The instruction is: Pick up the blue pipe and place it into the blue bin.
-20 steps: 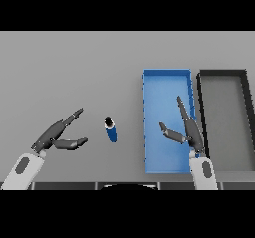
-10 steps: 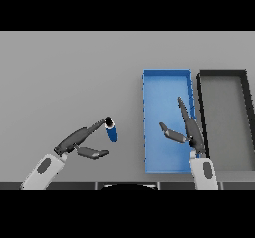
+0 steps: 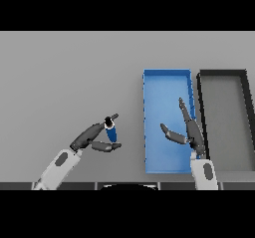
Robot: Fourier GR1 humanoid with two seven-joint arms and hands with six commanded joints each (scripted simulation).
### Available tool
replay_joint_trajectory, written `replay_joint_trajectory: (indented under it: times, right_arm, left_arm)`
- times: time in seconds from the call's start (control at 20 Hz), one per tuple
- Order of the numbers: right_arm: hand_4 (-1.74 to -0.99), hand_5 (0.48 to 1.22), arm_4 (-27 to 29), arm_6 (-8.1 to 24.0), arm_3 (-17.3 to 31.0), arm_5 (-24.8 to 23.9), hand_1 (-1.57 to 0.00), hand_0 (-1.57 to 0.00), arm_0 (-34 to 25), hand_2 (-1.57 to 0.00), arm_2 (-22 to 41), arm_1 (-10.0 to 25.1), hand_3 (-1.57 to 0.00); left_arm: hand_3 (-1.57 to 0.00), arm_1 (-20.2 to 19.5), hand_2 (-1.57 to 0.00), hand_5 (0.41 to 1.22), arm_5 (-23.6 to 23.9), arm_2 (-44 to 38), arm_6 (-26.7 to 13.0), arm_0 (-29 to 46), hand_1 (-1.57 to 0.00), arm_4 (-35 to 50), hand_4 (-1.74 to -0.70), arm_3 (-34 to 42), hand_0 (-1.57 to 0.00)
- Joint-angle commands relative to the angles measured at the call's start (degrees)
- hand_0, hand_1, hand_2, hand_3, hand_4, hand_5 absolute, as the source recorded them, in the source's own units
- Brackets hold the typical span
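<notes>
So the left hand (image 3: 92, 138) has reached the blue pipe (image 3: 110, 131), which stands on the table (image 3: 64, 77) a little left of the blue bin (image 3: 167, 77). Fingers lie along its top and the thumb sits under its lower end, so it looks like a loose pinch forming; can't tell if it's actually clamped yet. The right hand (image 3: 189, 132) hovers over the bin, fingers straight, holding nothing, probably just parked. The dark bin (image 3: 224, 75) beside it isn't the target.
</notes>
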State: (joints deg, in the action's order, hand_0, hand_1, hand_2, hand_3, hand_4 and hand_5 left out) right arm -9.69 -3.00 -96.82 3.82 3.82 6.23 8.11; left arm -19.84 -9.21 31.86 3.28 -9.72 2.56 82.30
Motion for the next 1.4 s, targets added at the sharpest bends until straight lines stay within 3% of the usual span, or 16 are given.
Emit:
replay_joint_trajectory:
  times: [0.0, 0.2, 0.35, 0.4, 0.5, 0.6, 0.7, 0.9, 1.05, 1.15, 1.35]
  right_arm:
    - [-1.200, 0.547, 0.1, 0.1, 0.2, 0.1, 0.00, 0.00, 0.1, 0.00, -0.3, 0.3, 0.00]
    - [-1.188, 0.550, -0.3, -0.2, 0.7, 0.0, 0.00, 0.00, 0.2, 0.00, -0.5, 0.8, 0.00]
    - [-1.196, 0.560, -0.2, -0.1, 0.1, -0.3, 0.00, 0.00, -0.2, 0.00, -0.3, 0.4, 0.00]
    - [-1.192, 0.560, -0.3, -0.1, 0.4, 0.0, 0.00, 0.00, -0.1, 0.00, -0.2, 0.4, 0.00]
    - [-1.189, 0.562, -0.5, 0.7, 0.9, 0.0, 0.00, 0.00, -0.7, 0.00, -0.1, 0.3, 0.00]
    - [-1.182, 0.562, -0.5, 0.4, 0.6, -0.3, 0.00, 0.00, -0.4, 0.00, -0.5, 0.7, 0.00]
    - [-1.178, 0.561, -1.4, -0.1, 0.1, -0.7, 0.00, 0.00, 0.4, 0.00, 0.2, 0.3, 0.00]
    - [-1.174, 0.558, -1.2, 0.2, 0.6, -0.4, 0.00, 0.00, 0.1, 0.00, 0.1, 0.4, 0.00]
    - [-1.160, 0.554, -1.4, 1.0, 1.5, -0.7, 0.00, 0.00, -0.8, 0.00, -0.2, 0.5, 0.00]
    - [-1.154, 0.550, -1.3, -0.3, 1.2, -0.6, 0.00, 0.00, -0.5, 0.00, -0.4, 0.9, 0.00]
    - [-1.138, 0.555, -1.9, 0.4, 1.0, -0.7, 0.00, 0.00, -0.2, 0.00, -0.3, 1.2, 0.00]
  left_arm:
    - [0.00, 0.4, 0.00, 0.497, 0.8, 0.3, 1.3, 0.1, 0.00, -1.0, -1.10, -0.3, 0.00]
    - [-0.04, 4.5, -0.09, 0.567, 0.3, 0.0, 2.8, -1.8, 0.00, 0.6, -1.14, -4.0, 0.00]
    - [-0.35, 6.2, -0.42, 0.675, -1.3, -1.3, 2.9, -1.8, -0.25, 4.5, -1.27, -4.1, -0.04]
    - [-0.59, 7.4, -0.58, 0.784, -1.4, -1.3, 2.7, -1.9, -0.41, 5.4, -1.30, -4.7, -0.18]
    - [-0.91, 8.6, -0.94, 0.941, -0.4, -1.1, 3.1, -1.8, -0.83, 4.8, -1.45, -4.7, -0.65]
    - [-1.11, 9.0, -1.16, 1.042, -0.6, -1.1, 4.7, -1.4, -1.10, 4.7, -1.55, -5.0, -0.98]
    - [-1.26, 8.5, -1.31, 1.106, -0.6, 0.3, 4.0, -0.6, -1.27, 4.2, -1.62, -3.1, -1.19]
    - [-1.44, 8.8, -1.46, 1.174, 1.5, 1.3, 6.0, -0.7, -1.45, 2.4, -1.52, -3.1, -1.42]
    - [-1.51, 9.4, -1.52, 1.197, 1.9, 1.4, 7.2, -0.1, -1.51, 1.6, -1.49, -0.8, -1.49]
    - [-1.53, 10.6, -1.54, 1.206, 1.7, 1.1, 9.5, -0.5, -1.53, 1.8, -1.48, 1.4, -1.52]
    - [-1.55, 12.6, -1.56, 1.215, 2.2, 0.4, 6.5, -2.3, -1.55, 1.7, -1.48, 4.7, -1.55]
